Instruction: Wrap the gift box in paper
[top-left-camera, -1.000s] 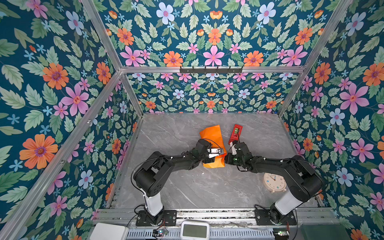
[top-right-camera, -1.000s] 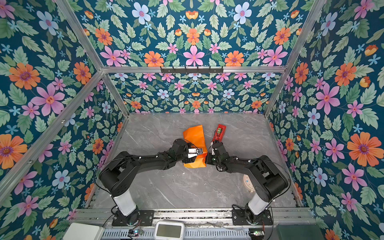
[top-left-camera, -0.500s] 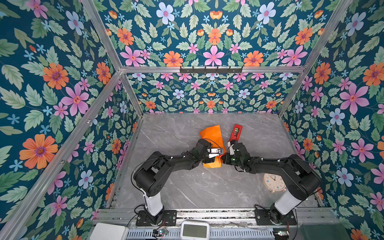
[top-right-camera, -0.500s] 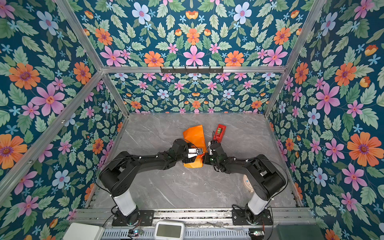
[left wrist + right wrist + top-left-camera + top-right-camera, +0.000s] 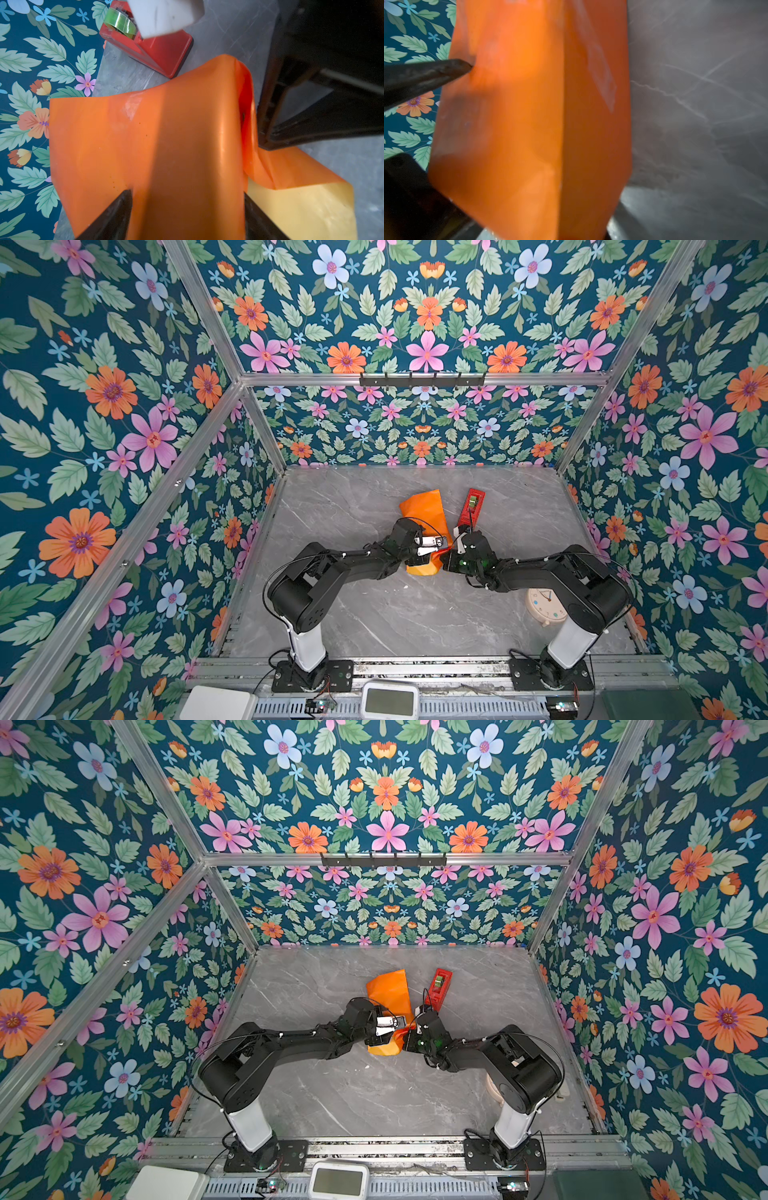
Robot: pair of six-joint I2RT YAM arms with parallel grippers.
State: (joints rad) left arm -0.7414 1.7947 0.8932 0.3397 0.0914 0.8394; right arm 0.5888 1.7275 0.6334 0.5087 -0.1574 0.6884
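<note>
Paper (image 5: 420, 506) is folded over the gift box with its shiny orange side out, so the blue box is hidden inside and cannot be seen. The bundle lies in the middle of the gray table (image 5: 374, 614), just beside a red tape holder (image 5: 471, 506). The left pincer (image 5: 187, 199) has its two fingers spread wide, one on each side of the bundle, and squeezes it. I think this stops the box from sliding and the fold from popping open. The right pincer (image 5: 445, 554) is shut tight at the end of the bundle nearer the arm bases, where the paper bunches up against it. It seems to pinch that loose flap, likely to pull it snug. A yellow bit of the paper's inner side sticks out there. The tape is close by for sticking the flap down.
</note>
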